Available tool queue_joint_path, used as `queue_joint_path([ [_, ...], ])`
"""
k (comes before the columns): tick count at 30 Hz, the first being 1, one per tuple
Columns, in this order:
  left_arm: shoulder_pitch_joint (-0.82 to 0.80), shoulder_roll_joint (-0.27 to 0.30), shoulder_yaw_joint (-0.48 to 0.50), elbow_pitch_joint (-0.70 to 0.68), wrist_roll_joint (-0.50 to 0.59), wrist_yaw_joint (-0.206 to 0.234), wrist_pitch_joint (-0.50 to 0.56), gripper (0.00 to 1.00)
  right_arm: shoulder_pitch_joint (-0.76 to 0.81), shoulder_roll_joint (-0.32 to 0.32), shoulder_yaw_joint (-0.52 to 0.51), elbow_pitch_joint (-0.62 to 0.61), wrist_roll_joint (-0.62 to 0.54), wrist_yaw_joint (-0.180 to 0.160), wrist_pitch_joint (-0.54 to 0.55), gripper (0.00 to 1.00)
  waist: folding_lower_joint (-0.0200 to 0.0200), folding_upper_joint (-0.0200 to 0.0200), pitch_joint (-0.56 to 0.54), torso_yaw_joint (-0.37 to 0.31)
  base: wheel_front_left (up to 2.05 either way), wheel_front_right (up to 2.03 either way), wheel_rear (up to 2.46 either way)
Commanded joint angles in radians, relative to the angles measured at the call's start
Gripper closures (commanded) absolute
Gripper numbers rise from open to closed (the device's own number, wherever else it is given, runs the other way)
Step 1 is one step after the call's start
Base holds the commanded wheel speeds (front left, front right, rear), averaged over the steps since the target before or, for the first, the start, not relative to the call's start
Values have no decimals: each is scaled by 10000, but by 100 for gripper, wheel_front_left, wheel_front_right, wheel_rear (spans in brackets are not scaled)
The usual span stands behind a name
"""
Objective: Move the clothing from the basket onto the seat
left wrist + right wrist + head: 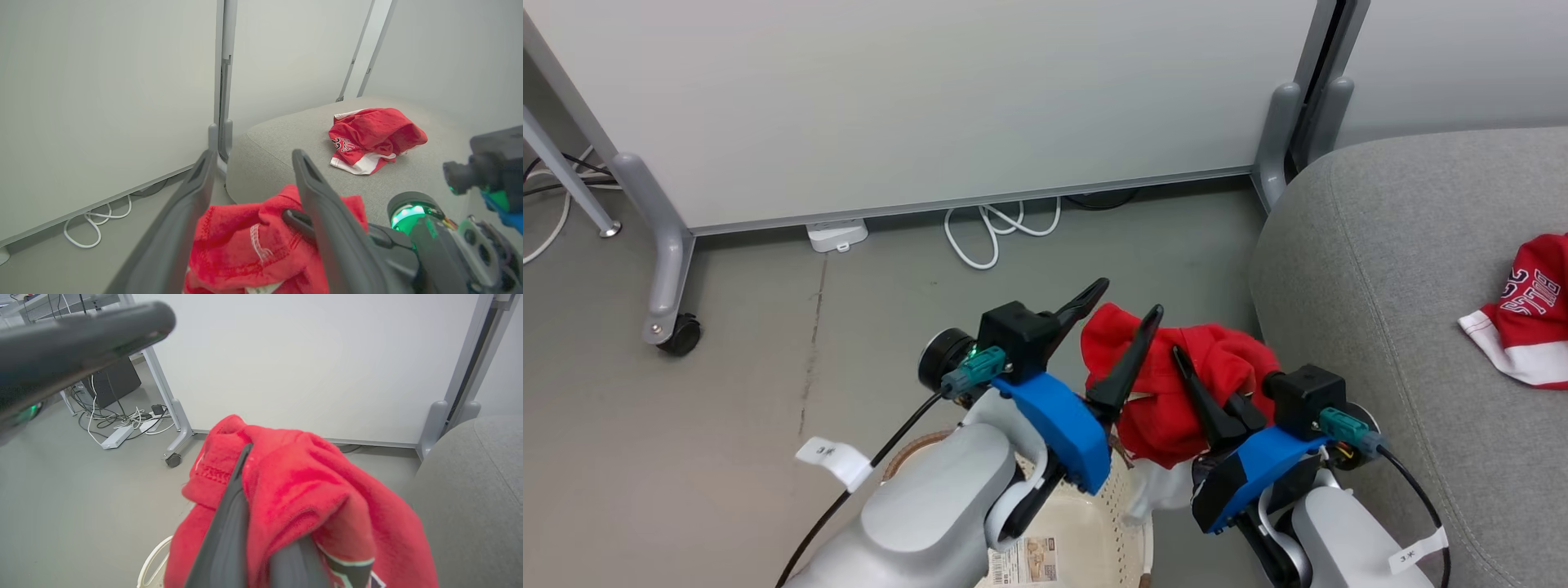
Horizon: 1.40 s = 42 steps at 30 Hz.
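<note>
1. In the head view, the right gripper (1207, 382) is sitting at the lower centre-right, its jaws closing tightly on a bunched red jersey (1233, 359).
2. This jersey is hanging in the middle of the frame, between the cream basket (1086, 523) at the bottom edge and the grey couch (1380, 286) on the right. A white part of it is drooping beside the basket.
3. The left gripper (1127, 298) is standing just left of the jersey with its jaws spread wide. Red cloth is showing between its fingers, and one finger is lying across the cloth's left edge.
4. A second jersey (1531, 318) is lying on the couch seat, well apart from the held one; the right frame edge is cutting it off.
5. The left wrist view is showing that second jersey whole, crumpled in the upper right with white trim and lettering. It is also showing a dark finger of the right gripper buried in the held cloth at bottom centre.
6. The right wrist view is adding the held jersey draping over one of that gripper's fingers. It also shows a pale curve of basket rim at the bottom left, plus cables and a caster wheel (173, 459) in the left half.
</note>
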Motion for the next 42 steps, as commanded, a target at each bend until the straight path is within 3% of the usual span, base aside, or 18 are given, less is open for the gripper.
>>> queue_joint_path([
  [1, 205, 105, 149, -125, 181, -41, -43, 0, 57, -10, -42, -86, -83, 5, -50, 100, -1, -1, 5, 4, 0, 0, 0],
  [10, 2717, 935, 2333, -2130, 2165, -314, -37, 0, 395, -9, -312, -541, -240, 5, 51, 100, -1, -1, 4, -62, 0, 0, 0],
  [20, 4638, 1019, 4290, -3113, 3601, -643, -37, 0, 694, -9, -481, -1001, -154, 5, 174, 100, -1, -1, -66, -201, 0, 0, 0],
  [31, 5178, 730, 4889, -3279, 4142, -749, -37, 0, 741, -9, -371, -1205, -140, 5, 257, 100, -1, -1, -118, -598, 0, 0, 0],
  [42, 5246, 833, 4692, -3380, 4010, -731, -37, 0, 812, -9, -345, -1305, -62, 5, 219, 100, -1, -1, -38, -1704, 0, 0, 0],
])
